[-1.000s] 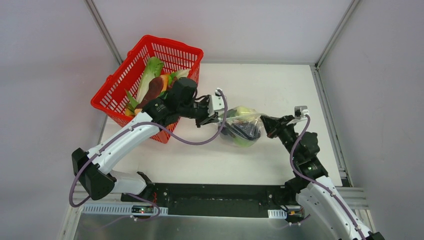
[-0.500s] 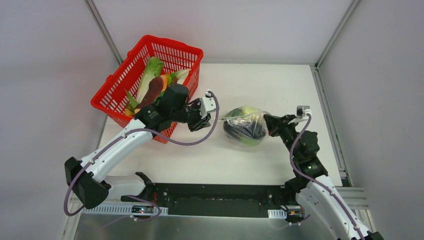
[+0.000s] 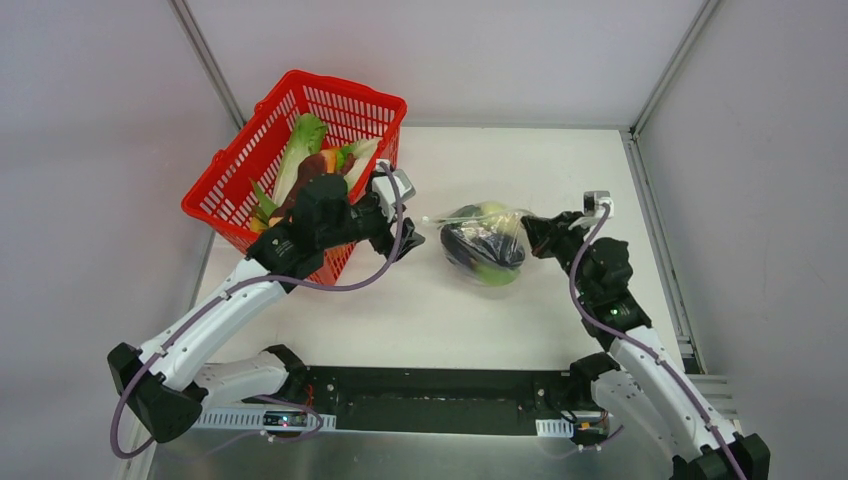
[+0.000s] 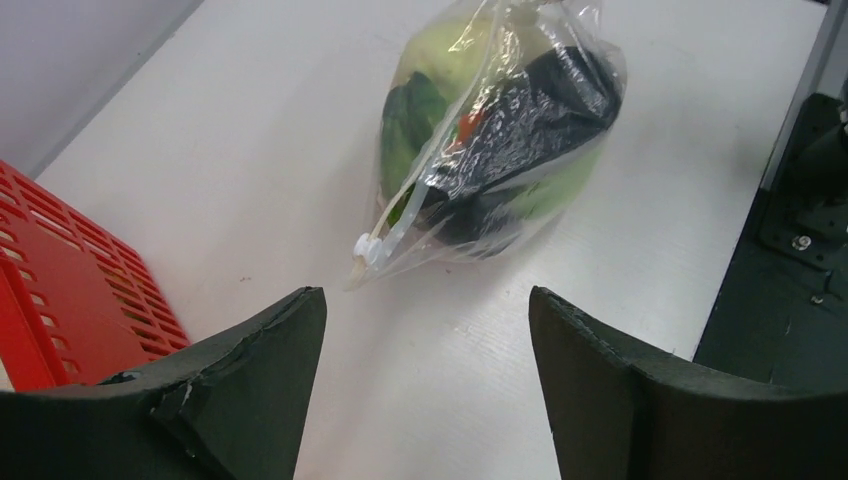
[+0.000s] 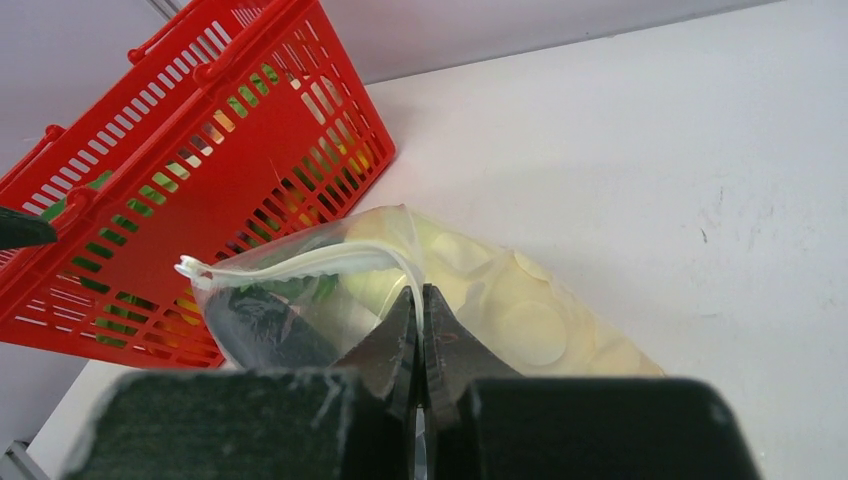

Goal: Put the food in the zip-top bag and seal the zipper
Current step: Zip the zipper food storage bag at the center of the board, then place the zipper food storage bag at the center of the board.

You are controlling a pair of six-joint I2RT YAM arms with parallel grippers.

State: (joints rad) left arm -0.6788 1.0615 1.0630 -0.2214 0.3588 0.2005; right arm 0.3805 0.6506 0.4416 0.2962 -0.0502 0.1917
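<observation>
Plastic zip-top bag (image 3: 485, 250) pinched by right end effector (image 5: 421, 300); left end effector (image 4: 427, 305) gapes, empty.

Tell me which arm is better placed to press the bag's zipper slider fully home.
Left, probably: the left claw, open, faces the slider with nothing between, while the right claw is shut on the other end of the bag.

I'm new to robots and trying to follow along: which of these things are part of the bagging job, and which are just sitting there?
Part of the job: zip-top bag, pinched by the right gripper; its zipper; eggplant and green pieces inside; the open left gripper.

Just lying about: the red basket and the produce in it; the table.
</observation>
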